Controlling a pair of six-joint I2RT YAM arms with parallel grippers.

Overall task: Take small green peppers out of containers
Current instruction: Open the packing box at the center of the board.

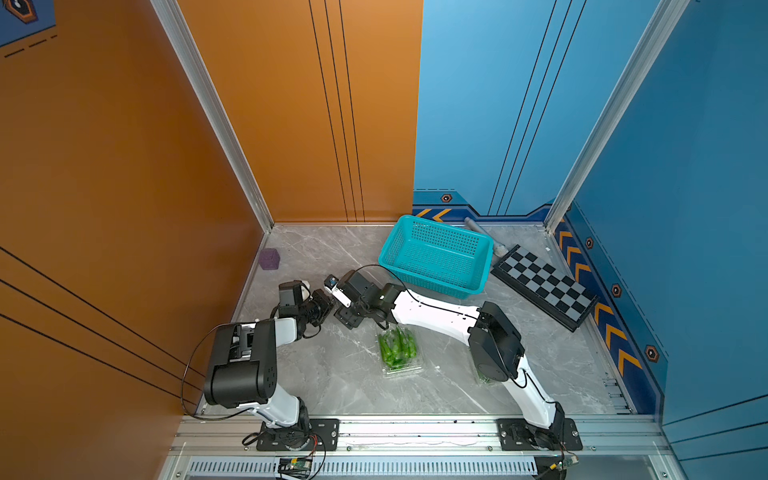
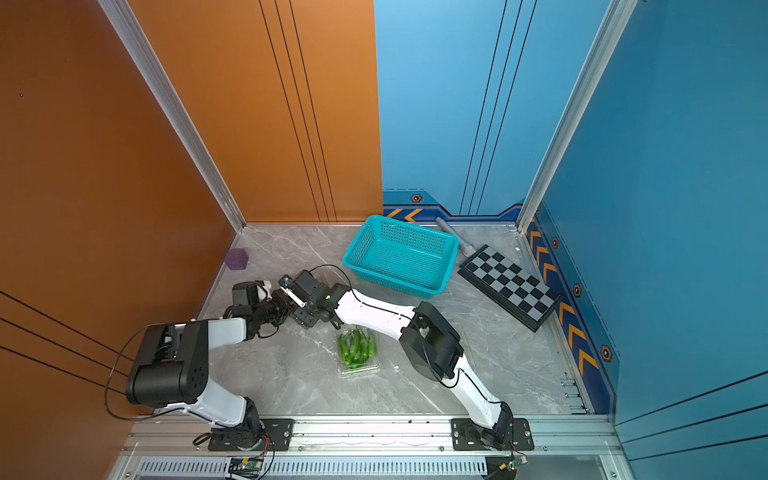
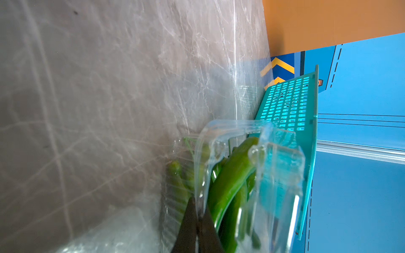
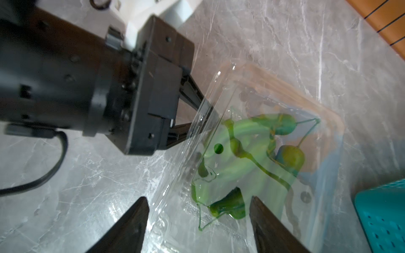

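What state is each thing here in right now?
left gripper: shut, pinching rim of held container
right gripper: open, over that container
held container: peppers inside
middle container: on table, also holds peppers, untouched
teal basket: upright, empty
chessboard: lying flat

The grey marbled table (image 1: pixel 332 374) carries a teal basket (image 1: pixel 436 262) at 1 o'clock, with a grey rod (image 1: pixel 482 230) behind it, a chessboard (image 1: pixel 544 286) at 2, and a purple cube (image 1: pixel 269 259) at 10. Just toward 6 from the centre lies a clear container (image 1: pixel 409 368) of small green peppers (image 1: pixel 397 347). A second container (image 1: pixel 482 379) at 4 is mostly hidden. A third container (image 4: pixel 263 98) lies near the basket.
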